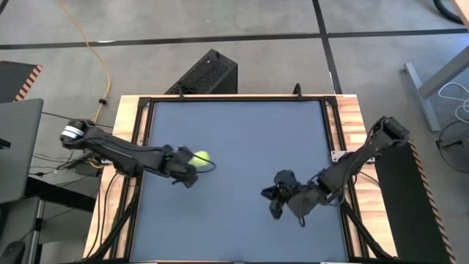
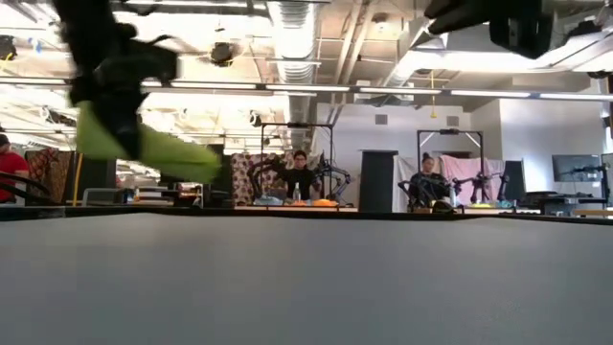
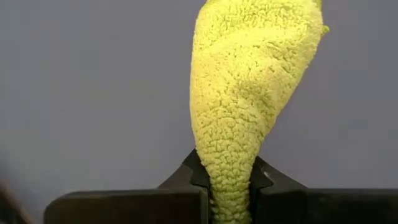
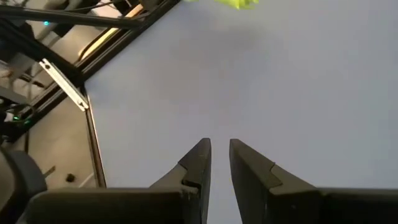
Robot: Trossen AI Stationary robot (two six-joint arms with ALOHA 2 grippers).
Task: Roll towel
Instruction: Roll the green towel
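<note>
The tabletop [image 1: 234, 125] is covered by a dark blue-grey mat, flat and smooth, framed by black rails and pale wooden side boards [image 1: 123, 132]. A black slatted box [image 1: 204, 73] is seen on the grey floor beyond the far edge, at about 12 o'clock from the mat's centre, and a yellow cable [image 1: 94, 51] is laid across the floor at about 10 o'clock.

The towel [image 3: 249, 99] is held off the mat by the left tool [image 1: 192, 167], at about 9 o'clock from the mat's centre. In the left wrist view the dark fingers [image 3: 186, 193] are seen clamped tight on a narrow bunched end of the cloth, the rest widening away from them into a rounded lobe. The fabric is lime-yellow, thick and nubbly, with a looped pile. In the low view the towel [image 2: 144, 144] is seen hanging clear above the mat surface.

The right tool [image 1: 272, 196] is placed at about 4 o'clock from the mat's centre, well apart from the towel. Its two tapered black fingers [image 4: 196, 165] are parted by a narrow gap and nothing is held between them.

In the low view, seated persons [image 2: 301, 172] and further equipment are seen in the room behind the tabletop.
</note>
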